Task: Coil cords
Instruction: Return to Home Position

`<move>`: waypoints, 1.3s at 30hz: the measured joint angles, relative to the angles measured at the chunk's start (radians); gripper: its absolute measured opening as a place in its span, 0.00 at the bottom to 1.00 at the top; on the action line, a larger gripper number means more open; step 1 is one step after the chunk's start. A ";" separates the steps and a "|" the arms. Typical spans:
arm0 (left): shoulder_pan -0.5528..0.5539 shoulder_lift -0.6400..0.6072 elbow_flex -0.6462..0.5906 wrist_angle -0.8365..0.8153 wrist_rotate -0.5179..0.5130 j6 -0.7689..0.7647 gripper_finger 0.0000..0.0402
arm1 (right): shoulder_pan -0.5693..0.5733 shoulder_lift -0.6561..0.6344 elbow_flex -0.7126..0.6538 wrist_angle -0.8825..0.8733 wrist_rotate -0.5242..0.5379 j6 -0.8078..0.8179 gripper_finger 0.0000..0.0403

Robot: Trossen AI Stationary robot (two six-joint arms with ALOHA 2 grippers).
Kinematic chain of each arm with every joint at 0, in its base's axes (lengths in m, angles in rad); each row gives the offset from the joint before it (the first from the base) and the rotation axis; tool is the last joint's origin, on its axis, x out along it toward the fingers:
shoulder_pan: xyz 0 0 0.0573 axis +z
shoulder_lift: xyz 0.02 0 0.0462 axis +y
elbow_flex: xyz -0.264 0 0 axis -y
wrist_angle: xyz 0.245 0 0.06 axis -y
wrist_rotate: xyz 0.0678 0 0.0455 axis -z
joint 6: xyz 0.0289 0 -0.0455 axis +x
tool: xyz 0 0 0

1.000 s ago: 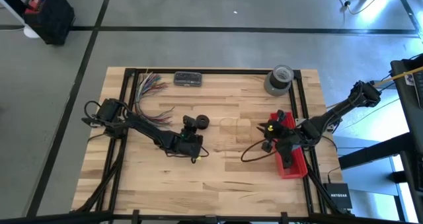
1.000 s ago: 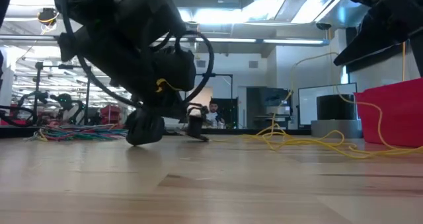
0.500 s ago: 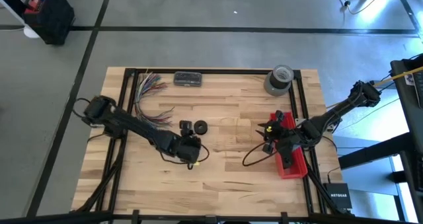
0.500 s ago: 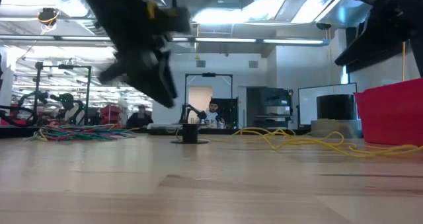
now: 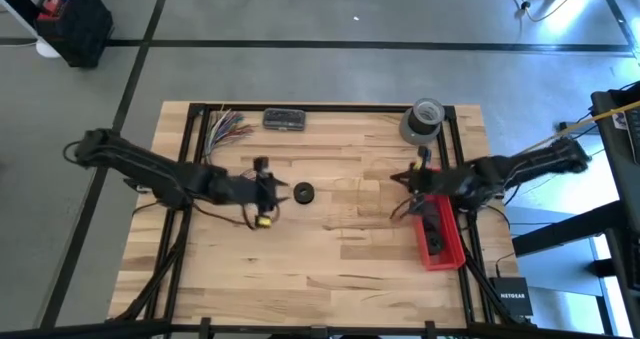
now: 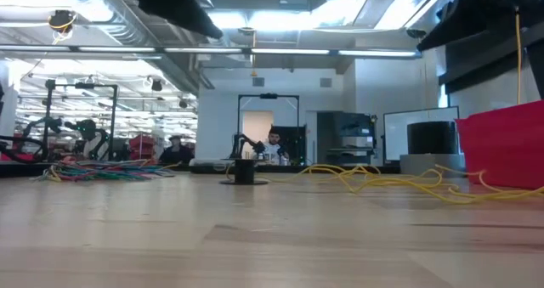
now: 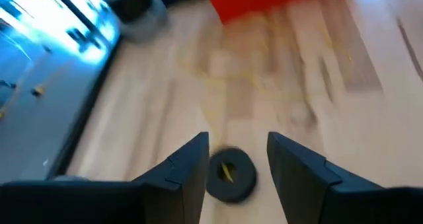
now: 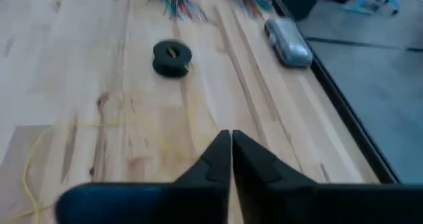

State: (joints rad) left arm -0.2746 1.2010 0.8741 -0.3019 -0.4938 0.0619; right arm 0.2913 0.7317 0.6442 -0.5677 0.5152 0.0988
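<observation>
Pale yellow cords [image 6: 382,182] lie in loose loops on the wood between the black spool and the red bin; one strand [image 8: 30,174] shows in the right wrist view. The black spool [image 5: 303,191] stands on its flat end mid-table, with a bit of yellow at its hub [image 7: 228,172]. My left gripper [image 5: 272,186] hangs open above the table just left of the spool [image 7: 230,174], which shows beyond its fingers, untouched. My right gripper [image 5: 400,179] hovers shut above the wood beside the bin, nothing visible between its fingers [image 8: 230,141].
A red bin [image 5: 440,234] sits at the right edge under the right arm. A grey tape roll [image 5: 422,119], a grey case [image 5: 284,119] and bundles of multicoloured wires [image 5: 225,129] line the far edge. Black frame rails [image 5: 190,159] run along the table's sides.
My left gripper has risen from the spool and drawn back toward the table's left edge, rolling as it went; the spool stays standing on the table. My right gripper has lifted a little and swung toward the far edge.
</observation>
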 joint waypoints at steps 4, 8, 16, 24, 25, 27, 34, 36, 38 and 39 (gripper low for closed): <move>0.041 -0.182 -0.198 0.200 0.012 -0.002 0.36 | -0.172 -0.176 -0.075 0.065 -0.222 -0.102 0.04; 0.042 -0.355 -0.387 0.346 0.024 -0.056 0.36 | -0.262 -0.398 -0.200 0.192 -0.442 -0.098 0.06; 0.041 -0.553 -0.575 0.417 -0.007 -0.267 0.36 | -0.279 -0.689 -0.455 0.457 -0.491 -0.043 0.02; 0.033 -0.574 -0.658 0.522 -0.016 -0.171 0.36 | -0.279 -0.730 -0.548 0.463 -0.473 -0.043 0.04; 0.031 -0.581 -0.670 0.551 -0.016 -0.145 0.36 | -0.279 -0.730 -0.559 0.464 -0.472 -0.043 0.05; 0.030 -0.604 -0.685 0.589 -0.016 -0.111 0.36 | -0.279 -0.730 -0.577 0.460 -0.460 -0.043 0.05; 0.022 -0.758 -0.780 0.582 -0.016 -0.129 0.36 | -0.279 -0.723 -0.590 0.478 -0.442 -0.045 0.05; 0.012 -0.819 -0.815 0.582 -0.015 -0.136 0.36 | -0.279 -0.723 -0.590 0.476 -0.442 -0.046 0.05; 0.006 -0.884 -0.850 0.579 -0.015 -0.133 0.36 | -0.279 -0.723 -0.590 0.475 -0.442 -0.046 0.05; 0.006 -0.920 -0.865 0.568 -0.015 -0.132 0.36 | -0.279 -0.723 -0.590 0.474 -0.442 -0.045 0.05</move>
State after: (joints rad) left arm -0.2688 0.2814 0.0095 0.2658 -0.5089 -0.0704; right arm 0.0124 0.0085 0.0544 -0.0933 0.0731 0.0535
